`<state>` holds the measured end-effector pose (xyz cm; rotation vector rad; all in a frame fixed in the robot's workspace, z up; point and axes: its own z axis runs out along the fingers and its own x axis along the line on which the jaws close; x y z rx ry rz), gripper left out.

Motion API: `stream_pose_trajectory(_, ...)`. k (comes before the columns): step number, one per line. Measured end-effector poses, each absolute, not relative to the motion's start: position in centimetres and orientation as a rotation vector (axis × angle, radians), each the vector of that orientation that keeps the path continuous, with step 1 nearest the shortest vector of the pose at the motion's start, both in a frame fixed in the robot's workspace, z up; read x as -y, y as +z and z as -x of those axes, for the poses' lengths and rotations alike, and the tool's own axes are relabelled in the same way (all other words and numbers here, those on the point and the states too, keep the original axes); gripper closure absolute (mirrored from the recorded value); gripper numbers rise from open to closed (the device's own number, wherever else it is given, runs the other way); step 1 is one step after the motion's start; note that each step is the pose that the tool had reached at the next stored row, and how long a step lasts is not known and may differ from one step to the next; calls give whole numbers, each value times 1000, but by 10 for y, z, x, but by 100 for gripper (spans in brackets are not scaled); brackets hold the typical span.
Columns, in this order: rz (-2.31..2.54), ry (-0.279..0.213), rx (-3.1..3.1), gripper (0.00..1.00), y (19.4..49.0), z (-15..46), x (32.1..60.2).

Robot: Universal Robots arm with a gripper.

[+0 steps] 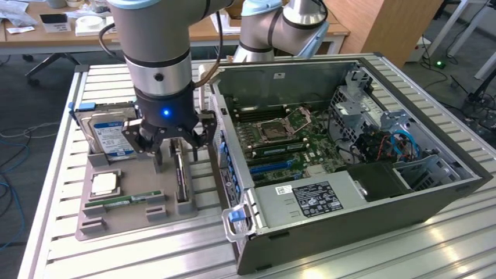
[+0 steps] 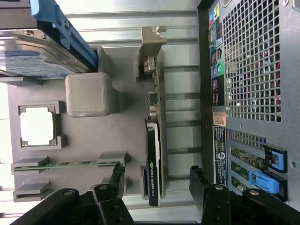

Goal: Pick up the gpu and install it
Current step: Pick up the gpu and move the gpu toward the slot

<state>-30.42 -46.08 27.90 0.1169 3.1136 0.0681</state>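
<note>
Gpu (image 1: 180, 177) (image 2: 153, 159) stands on its long edge in a slot of a grey holder tray (image 1: 116, 212) (image 2: 93, 140), its black glossy cooler on one face, thin green board on the other, and a bent silver bracket at one end. The gripper (image 1: 176, 156) (image 2: 157, 180) hangs right over it with its jaws wide: the black fingers (image 2: 117, 180) stand one on each side of the gpu, with a gap on both sides.

The tray is matte, blocky plastic with raised posts. It also carries a square metal-topped processor chip (image 1: 104, 185) (image 2: 37, 125), a narrow green memory stick (image 1: 124, 200) (image 2: 65, 164) and a silver hard drive (image 1: 108, 136) (image 2: 33, 61) with a blue-white label, leaning in a blue-edged bracket.

Just beside the tray, on the exterior view's right, an open dark steel computer case (image 1: 434, 197) (image 2: 248, 61) lies on its side, showing a green motherboard (image 1: 287, 139) and a perforated rear panel.

All rests on a desk (image 1: 116, 256) (image 2: 117, 23) of ribbed, brushed aluminium slats. Behind are pale wooden furniture (image 1: 387, 23) and a dark floor (image 1: 23, 174) strewn with cables.
</note>
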Motion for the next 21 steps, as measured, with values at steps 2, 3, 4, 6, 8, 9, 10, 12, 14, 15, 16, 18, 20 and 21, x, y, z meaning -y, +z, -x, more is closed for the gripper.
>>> stream_pose_trajectory(2, -117, 68, -3114, 33, 276, 304, 460)
stream_pose_trajectory(3, -117, 68, -3114, 33, 274, 304, 460)
stream_pose_trajectory(4, -117, 68, -3114, 33, 273, 304, 460)
stream_pose_trajectory(6, -117, 68, -3114, 33, 269, 304, 459)
stream_pose_trajectory(8, -117, 68, -3114, 33, 265, 304, 458)
stream_pose_trajectory(9, -116, 68, -3114, 33, 263, 304, 458)
stream_pose_trajectory(10, -117, 68, -3114, 33, 262, 304, 457)
stream_pose_trajectory(12, -117, 68, -3114, 33, 258, 304, 456)
stream_pose_trajectory(14, -116, 68, -3114, 33, 257, 304, 456)
stream_pose_trajectory(15, -116, 68, -3114, 33, 257, 304, 456)
stream_pose_trajectory(16, -116, 68, -3114, 33, 257, 304, 456)
stream_pose_trajectory(18, -117, 68, -3114, 33, 257, 304, 456)
stream_pose_trajectory(20, -117, 68, -3113, 33, 257, 304, 455)
stream_pose_trajectory(21, -117, 68, -3114, 33, 257, 304, 455)
